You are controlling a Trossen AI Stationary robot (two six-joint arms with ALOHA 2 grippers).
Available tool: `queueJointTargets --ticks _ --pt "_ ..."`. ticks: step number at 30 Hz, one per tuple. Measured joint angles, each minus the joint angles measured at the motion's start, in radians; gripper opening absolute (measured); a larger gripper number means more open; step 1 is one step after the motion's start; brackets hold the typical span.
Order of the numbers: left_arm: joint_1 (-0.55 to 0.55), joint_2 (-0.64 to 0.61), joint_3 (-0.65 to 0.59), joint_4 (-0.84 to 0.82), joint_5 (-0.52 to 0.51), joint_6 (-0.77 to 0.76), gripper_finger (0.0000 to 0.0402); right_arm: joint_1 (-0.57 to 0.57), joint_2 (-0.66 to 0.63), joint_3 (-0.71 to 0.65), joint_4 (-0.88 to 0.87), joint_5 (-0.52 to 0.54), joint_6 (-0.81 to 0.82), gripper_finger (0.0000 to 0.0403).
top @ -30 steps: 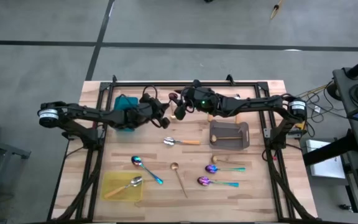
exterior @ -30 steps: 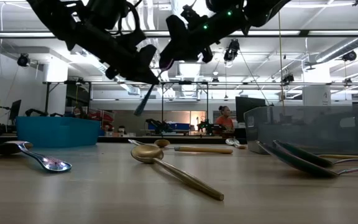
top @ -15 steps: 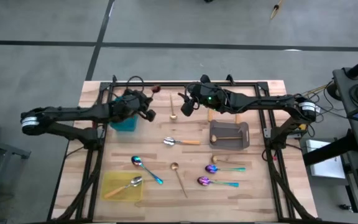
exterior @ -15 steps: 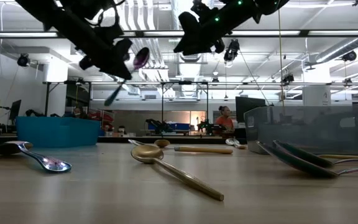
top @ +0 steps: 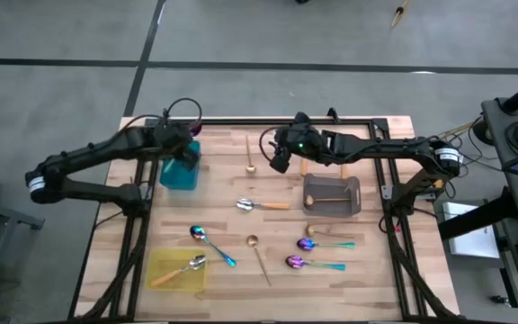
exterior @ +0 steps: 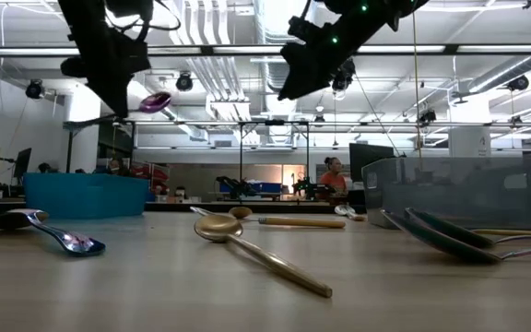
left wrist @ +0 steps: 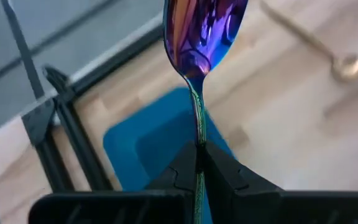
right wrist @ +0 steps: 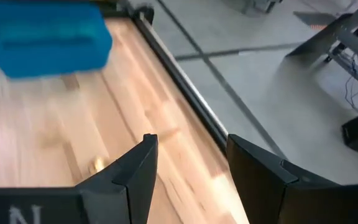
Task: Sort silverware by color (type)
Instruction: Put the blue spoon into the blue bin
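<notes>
Left wrist view: the left tool (left wrist: 199,163) pinches a thin, stiff, probably slick spoon (left wrist: 202,37) by its neck, bowl out ahead, teal tray (left wrist: 160,140) beneath; the right tool (right wrist: 188,163) gapes empty.

Iridescent spoon (left wrist: 199,43), bowl tip beyond the frame edge

Overhead looks straight down; low looks level across the desk (exterior: 155,277); both wrist views share the teal tray (left wrist: 160,140).
</notes>
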Motion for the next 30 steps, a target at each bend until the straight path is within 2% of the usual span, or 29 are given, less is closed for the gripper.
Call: queueJointTargets --ticks 5,9,14,19,23,30 --pt "0.055 0.036 0.011 -0.080 0.195 0.010 0.0000 0.000 0.000 -0.010 -0.089 0.000 -0.023 0.0183" --pt "0.103 0.071 0.010 -0.177 0.258 0.005 0.0000 0.000 0.000 -0.029 -0.125 -0.001 -0.102 0.0183" --pt "0.185 0.105 0.009 -0.223 0.438 0.025 0.0000 -0.001 0.000 -0.060 -0.197 -0.001 -0.170 0.0183" --pt "0.307 0.145 0.008 -0.238 0.553 0.042 0.0000 -0.009 0.000 -0.081 -0.206 -0.002 -0.207 0.0183" --pt "0.405 0.189 0.008 -0.257 0.599 0.072 0.0000 -0.015 -0.001 -0.088 -0.204 -0.002 -0.213 0.0183" --pt "0.517 0.303 0.008 -0.272 0.598 0.133 0.0000 -0.022 -0.006 -0.095 -0.204 -0.002 -0.215 0.0183"
